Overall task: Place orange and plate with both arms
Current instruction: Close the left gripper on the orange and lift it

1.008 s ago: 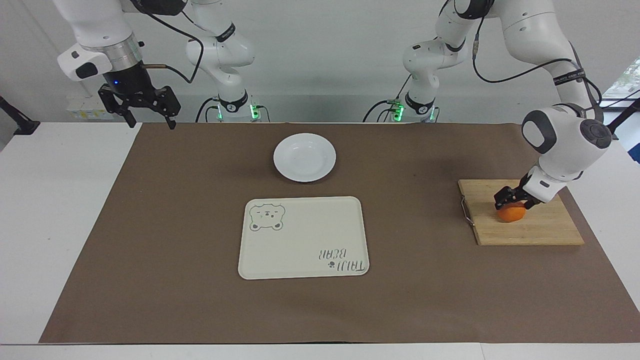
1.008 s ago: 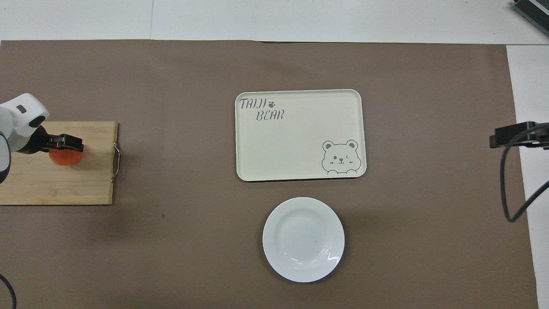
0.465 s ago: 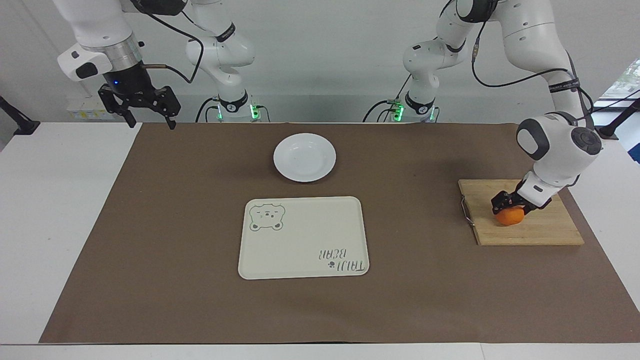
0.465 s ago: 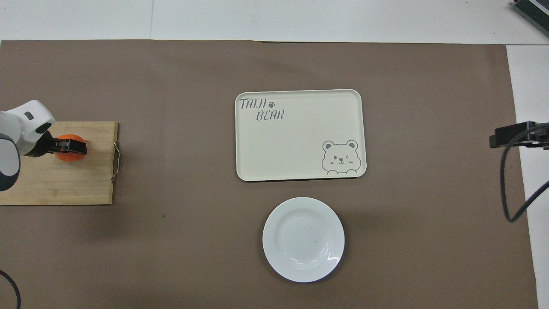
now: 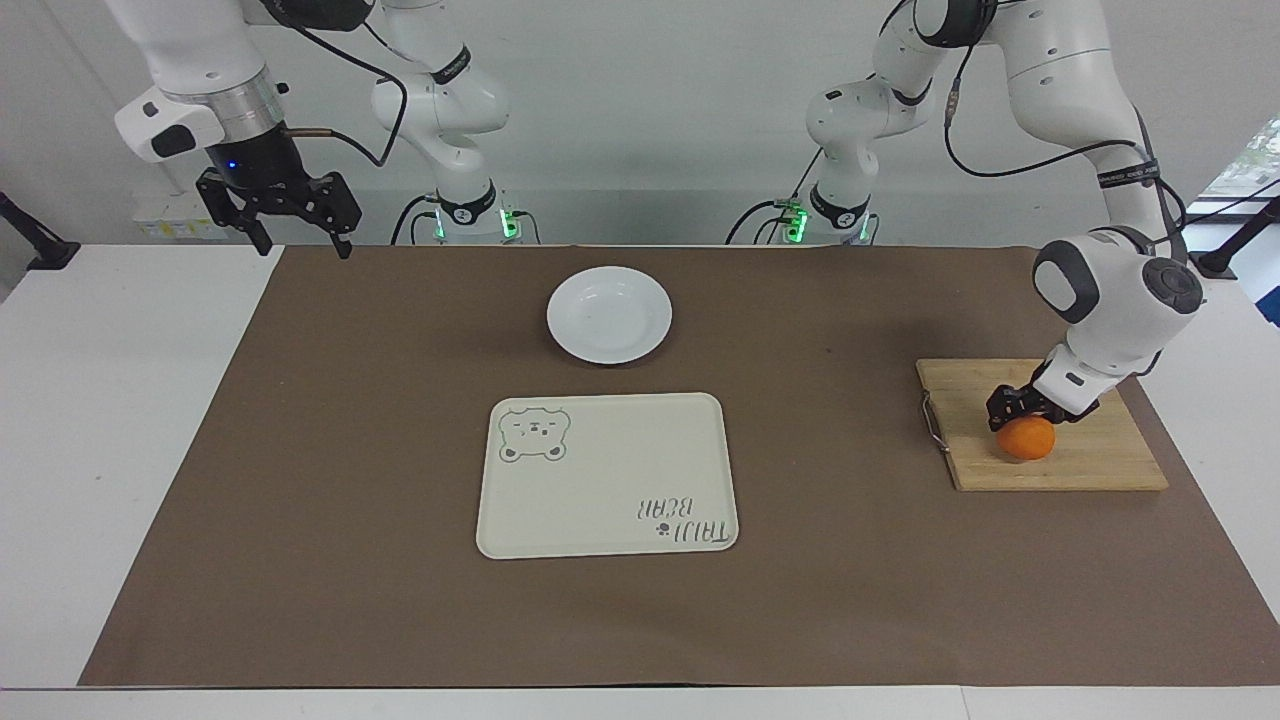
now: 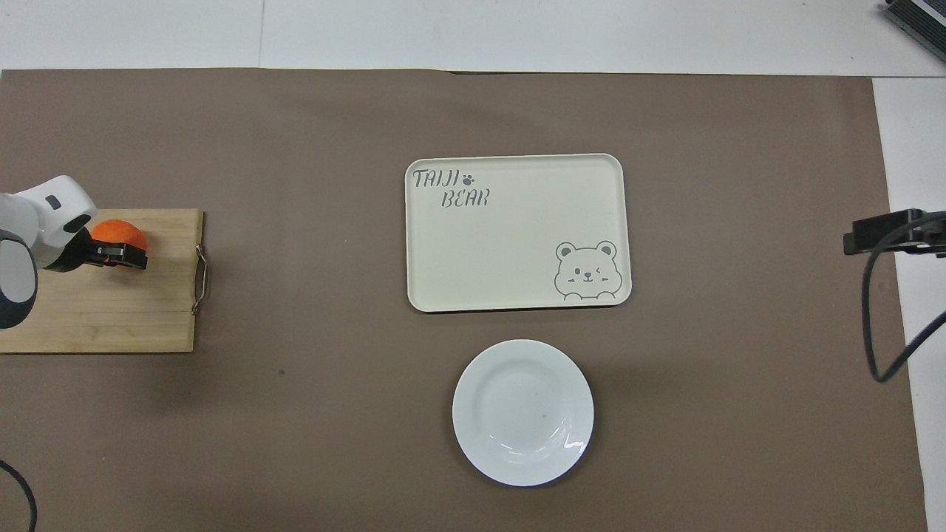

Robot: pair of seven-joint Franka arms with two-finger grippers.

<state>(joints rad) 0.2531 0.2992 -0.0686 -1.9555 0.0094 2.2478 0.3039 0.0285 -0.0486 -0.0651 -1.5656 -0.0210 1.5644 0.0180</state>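
Left gripper [image 5: 1022,412] is down on the cutting board [image 5: 1090,462], clamped on the orange [image 5: 1026,439]. Right gripper [image 5: 296,232] waits up high, fingers spread apart; plate [image 5: 609,314] sits nearer the robots than the tray [image 5: 606,474].

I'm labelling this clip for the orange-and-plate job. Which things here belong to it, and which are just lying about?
Job in hand:
orange, on the wooden board
plate, empty, nearer the robots than the tray
left gripper, shut on the orange
right gripper, open, waiting over the mat's corner

Lying about:
tray, possibly the drop spot
wooden board
brown mat
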